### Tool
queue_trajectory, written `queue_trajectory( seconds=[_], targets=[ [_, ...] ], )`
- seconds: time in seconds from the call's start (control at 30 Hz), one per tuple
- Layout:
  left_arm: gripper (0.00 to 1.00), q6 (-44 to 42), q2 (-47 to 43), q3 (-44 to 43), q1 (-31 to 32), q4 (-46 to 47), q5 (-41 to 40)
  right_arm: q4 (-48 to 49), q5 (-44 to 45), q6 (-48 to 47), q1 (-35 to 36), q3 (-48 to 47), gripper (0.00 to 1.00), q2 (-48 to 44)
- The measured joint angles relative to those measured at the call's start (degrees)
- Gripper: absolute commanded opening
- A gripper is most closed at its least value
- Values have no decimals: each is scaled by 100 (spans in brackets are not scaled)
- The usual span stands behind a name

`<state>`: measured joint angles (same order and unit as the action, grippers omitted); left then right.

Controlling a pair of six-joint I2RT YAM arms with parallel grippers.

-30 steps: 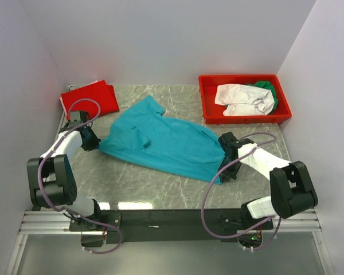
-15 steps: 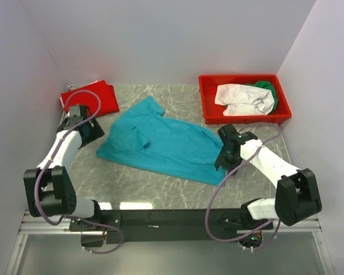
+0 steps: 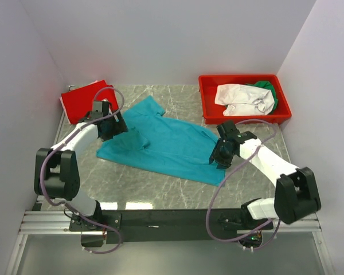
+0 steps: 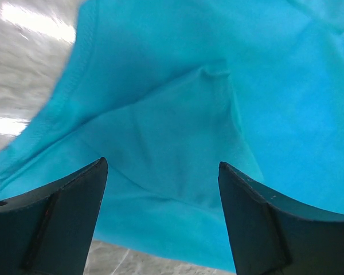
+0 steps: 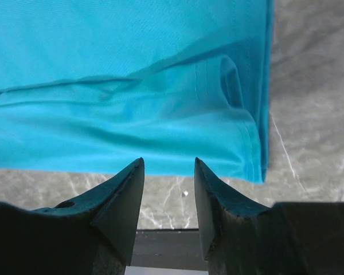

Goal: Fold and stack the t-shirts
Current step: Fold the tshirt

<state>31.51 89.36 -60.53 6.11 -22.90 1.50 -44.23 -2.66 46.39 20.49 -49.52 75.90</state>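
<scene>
In the top view, the teal t-shirt (image 3: 166, 146) lies partly folded in the middle of the frame. The left gripper (image 3: 116, 127) hangs over its upper left part, and the right gripper (image 3: 218, 157) over its lower right corner. The red t-shirt (image 3: 83, 100) sits folded at the upper left (maybe the start of the stack). The white t-shirt (image 3: 241, 98) and green t-shirt (image 3: 266, 87) wait in the red bin (image 3: 243, 118).

In the left wrist view, the jaws are wide apart and hold nothing.

In the right wrist view, the jaws are apart too, just below the hem corner.
</scene>
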Motion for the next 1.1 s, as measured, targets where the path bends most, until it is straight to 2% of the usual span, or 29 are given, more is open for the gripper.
queue_trajectory(
  seconds=[0.33,0.63,0.93,1.1],
  targets=[
    [84,52,647,426,-4,299,317,341,37,33,-225,-11,46,1224],
    [85,-90,708,428,-61,365,133,358,203,74,-717,-42,48,1325],
    [86,-90,647,518,-90,479,142,308,269,24,-763,-90,48,1475],
    [87,-94,636,291,-105,140,162,57,376,-50,-763,-356,49,1460]
  ],
)
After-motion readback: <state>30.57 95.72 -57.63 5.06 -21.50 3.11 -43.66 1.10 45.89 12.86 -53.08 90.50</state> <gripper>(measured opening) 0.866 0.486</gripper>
